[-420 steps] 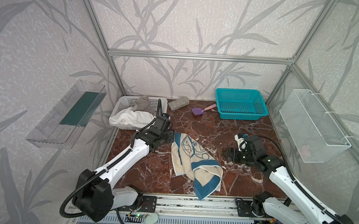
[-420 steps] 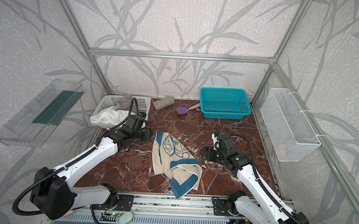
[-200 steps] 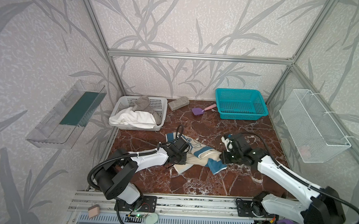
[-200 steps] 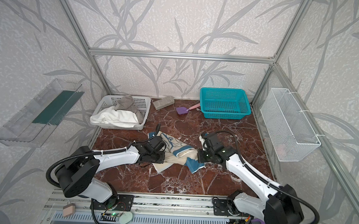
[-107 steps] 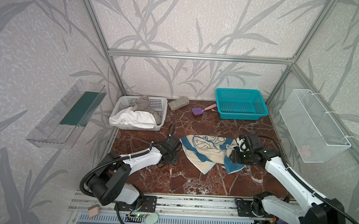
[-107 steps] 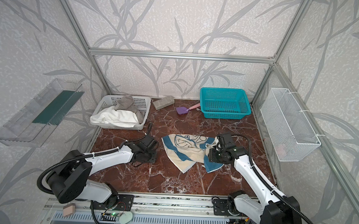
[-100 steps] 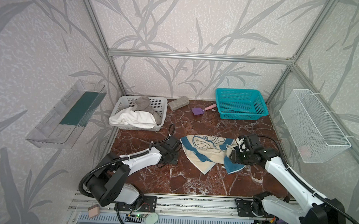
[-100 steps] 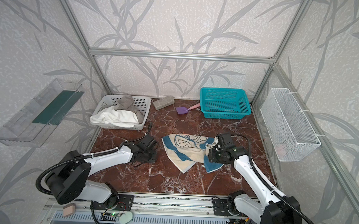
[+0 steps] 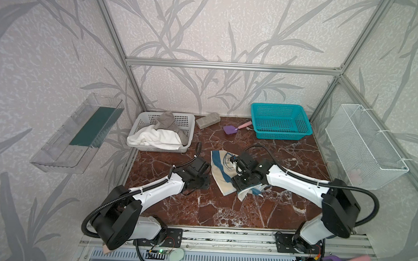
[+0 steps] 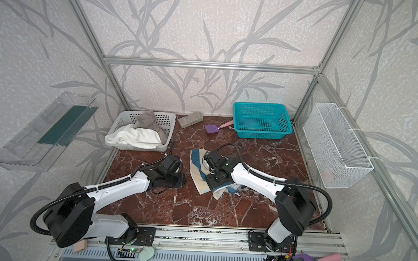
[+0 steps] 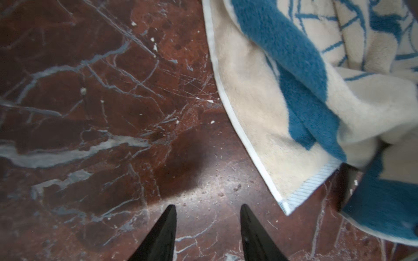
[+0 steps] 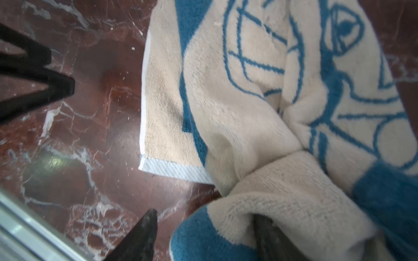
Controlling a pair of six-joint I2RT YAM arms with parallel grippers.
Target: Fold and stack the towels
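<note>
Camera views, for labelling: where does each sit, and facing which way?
Both top views: high in front, looking down on table, left arm, right arm.
Left wrist: on left arm, facing down past left pincer at table.
Right wrist: on right arm, facing blue-bordered towel past right pincer.
Shared: both wrist views show towel's hemmed corner.

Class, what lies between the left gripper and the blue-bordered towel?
Only bare marble tabletop. In the left wrist view the left gripper stands open, clear of the blue-bordered towel, with nothing in the gap.
</note>
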